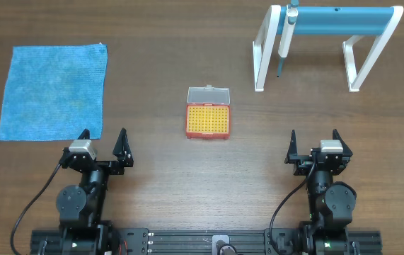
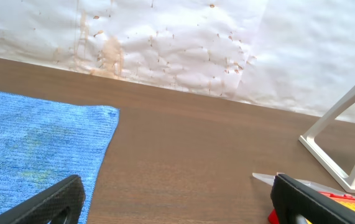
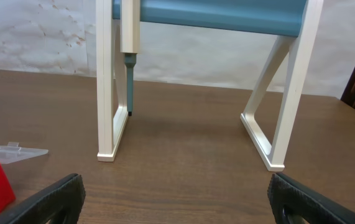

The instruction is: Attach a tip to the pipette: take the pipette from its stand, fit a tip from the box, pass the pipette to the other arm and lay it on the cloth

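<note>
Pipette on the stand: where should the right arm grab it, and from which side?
Probably take the pipette by its white body, just under the blue bar of the stand. Come from the arms' side with the open right gripper. The pipette hangs upright with its thin shaft pointing down, close beside one white leg, so room for a finger looks tight on that side.

Bare wooden table (image 1: 152, 57) lies wide open through the centre of the top view, broken only by the red tip box (image 1: 208, 113), its clear lid folded back. At upper right the white-legged stand (image 1: 336, 23) straddles open table. The pipette (image 1: 285, 42) hangs just inside its left legs, seemingly leaving little side room there. The blue cloth (image 1: 53, 92) lies flat at upper left.
</note>
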### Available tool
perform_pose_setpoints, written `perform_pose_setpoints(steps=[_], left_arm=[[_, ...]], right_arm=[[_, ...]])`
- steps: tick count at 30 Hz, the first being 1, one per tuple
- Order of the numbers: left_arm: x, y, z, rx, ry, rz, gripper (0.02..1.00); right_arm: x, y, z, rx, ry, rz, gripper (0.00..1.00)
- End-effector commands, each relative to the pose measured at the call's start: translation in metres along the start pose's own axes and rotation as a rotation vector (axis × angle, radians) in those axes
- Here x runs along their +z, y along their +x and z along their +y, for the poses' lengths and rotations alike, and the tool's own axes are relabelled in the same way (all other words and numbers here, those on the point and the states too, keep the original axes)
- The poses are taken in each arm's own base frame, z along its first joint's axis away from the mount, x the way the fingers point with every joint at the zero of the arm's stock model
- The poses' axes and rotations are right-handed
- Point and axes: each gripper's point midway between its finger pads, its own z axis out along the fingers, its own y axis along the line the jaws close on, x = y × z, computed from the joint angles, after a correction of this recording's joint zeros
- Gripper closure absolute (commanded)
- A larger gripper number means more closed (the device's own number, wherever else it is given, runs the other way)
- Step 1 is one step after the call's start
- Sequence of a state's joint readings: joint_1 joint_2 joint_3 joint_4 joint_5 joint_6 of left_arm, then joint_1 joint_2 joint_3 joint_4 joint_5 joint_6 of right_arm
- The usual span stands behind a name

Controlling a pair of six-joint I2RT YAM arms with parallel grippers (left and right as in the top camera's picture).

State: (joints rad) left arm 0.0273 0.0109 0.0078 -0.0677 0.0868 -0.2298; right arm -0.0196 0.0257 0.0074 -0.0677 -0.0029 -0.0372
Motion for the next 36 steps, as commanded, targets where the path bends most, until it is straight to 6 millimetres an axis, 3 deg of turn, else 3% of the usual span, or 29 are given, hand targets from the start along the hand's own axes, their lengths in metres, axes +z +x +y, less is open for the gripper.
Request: perform_pose_setpoints(steps=[1,12,16,20,24,30,36], left_arm=[[0.0,0.001,0.0,0.002,0.001,0.003,0.053],[0.0,0.001,0.0,0.002,0.0,0.003,0.053],[0.0,0.001,0.0,0.002,0.0,0.003,0.053],[0.0,0.001,0.0,0.002,0.001,0.003,0.053],[0.0,0.001,0.0,0.002,0.001,0.003,0.053],[0.0,0.001,0.0,0.002,0.001,0.003,0.051],[0.0,0.001,0.0,0.001,0.001,0.003,0.053]], right_arm=[[0.0,0.0,0.001,-0.012,-0.008,-0.004,0.049],[0.0,-0.001,0.001,0.026,-0.009,-0.008,0.049],[0.004,-0.017,-0.001,0.138,-0.009,-0.014,0.049],[0.036,-0.039,0.001,0.139,-0.03,0.025,0.049],[0.089,-0.057,0.017,0.134,-0.103,-0.042,0.049],[0.158,-0.058,0.023,0.133,-0.112,-0.079,0.051],[0.196,-0.06,0.033,0.132,-0.131,-0.07,0.049]])
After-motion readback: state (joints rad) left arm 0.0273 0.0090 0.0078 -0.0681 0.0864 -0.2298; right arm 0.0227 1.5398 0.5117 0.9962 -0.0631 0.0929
